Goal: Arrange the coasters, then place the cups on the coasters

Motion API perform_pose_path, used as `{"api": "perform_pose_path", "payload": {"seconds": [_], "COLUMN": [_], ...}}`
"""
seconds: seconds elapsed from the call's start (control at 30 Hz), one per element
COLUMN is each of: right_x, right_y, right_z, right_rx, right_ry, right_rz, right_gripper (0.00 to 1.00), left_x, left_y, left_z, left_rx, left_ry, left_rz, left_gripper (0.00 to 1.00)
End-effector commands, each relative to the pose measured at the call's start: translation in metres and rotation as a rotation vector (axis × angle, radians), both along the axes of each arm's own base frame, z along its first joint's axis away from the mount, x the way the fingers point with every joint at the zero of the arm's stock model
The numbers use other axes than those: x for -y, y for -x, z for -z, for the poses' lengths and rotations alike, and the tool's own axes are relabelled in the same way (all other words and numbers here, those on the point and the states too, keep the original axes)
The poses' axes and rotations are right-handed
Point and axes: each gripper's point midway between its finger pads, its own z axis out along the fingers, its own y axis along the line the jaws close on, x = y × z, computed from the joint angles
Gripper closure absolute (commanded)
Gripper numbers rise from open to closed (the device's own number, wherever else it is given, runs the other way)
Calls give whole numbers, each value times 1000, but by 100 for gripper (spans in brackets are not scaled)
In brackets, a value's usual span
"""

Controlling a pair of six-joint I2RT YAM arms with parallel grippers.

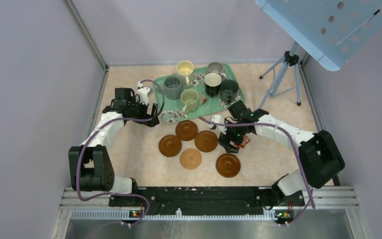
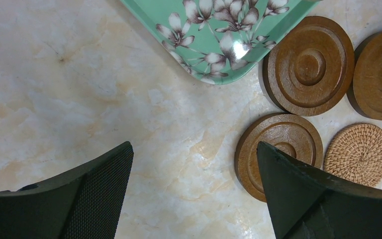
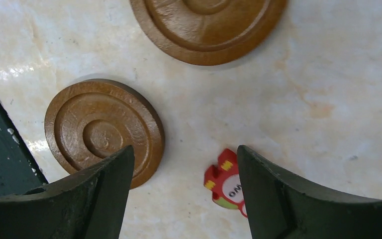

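Black fingers of the left gripper (image 2: pixel 194 167) spread as wide as they go, nothing between them, nothing touched, only bare marbled table (image 2: pixel 79 89) below. Beside one finger, and partly hidden by it, a brown coaster (image 2: pixel 278 144). Just past that, a woven tan coaster (image 2: pixel 358 154). Further on, a second brown disc (image 2: pixel 308 64) just beside the corner of the green floral tray (image 2: pixel 219 30), and a third brown disc (image 2: pixel 380 74) at the edge of the wrist view.

Right gripper (image 3: pixel 184 157) also parted wide and empty, hanging over the table. Small red trinket (image 3: pixel 226 181) low in the gap, close to one finger. Ringed coaster (image 3: pixel 104 132) next to the other finger, its near edge covered by it. Larger-looking coaster (image 3: pixel 206 25) ahead, apart from both fingers.

From above, all six cups on the tray: cream-yellow cup (image 1: pixel 184 68), silvery cup (image 1: pixel 215 67), grey cup (image 1: pixel 173 85), black cup (image 1: pixel 212 82), dark green cup (image 1: pixel 229 89), pale green cup (image 1: pixel 190 98). Coasters clustered on the table in front of the tray, between the two grippers.
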Motion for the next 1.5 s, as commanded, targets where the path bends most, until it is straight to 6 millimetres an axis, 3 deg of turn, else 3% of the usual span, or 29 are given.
{"api": "perform_pose_path", "payload": {"seconds": [0.0,0.27,0.5,0.77,0.97,1.2,1.27,1.47], "right_x": [-8,-15,-18,-19,-10,10,20,59], "right_y": [7,30,38,-6,-55,-95,-100,-86], "right_z": [26,53,67,66,55,55,58,77], "right_rx": [20,5,27,105,121,103,70,-27], "right_ry": [56,103,137,179,147,139,133,191], "right_rz": [-81,-154,-176,-30,101,239,280,364], "right_gripper": [26,26,26,50,57,62,63,66], "left_x": [-2,-3,-6,-8,-8,-9,-9,-8], "left_y": [-12,-14,-16,-18,-18,-18,-18,-18], "left_z": [-17,-16,-15,-16,-14,-14,-14,-13], "left_rx": [50,49,47,48,46,44,43,39], "left_ry": [-10,-14,-26,-32,-34,-36,-37,-32], "left_rz": [-13,-22,-43,-52,-53,-57,-56,-54], "left_gripper": [1,1,1,1,1,1,1,1]}}
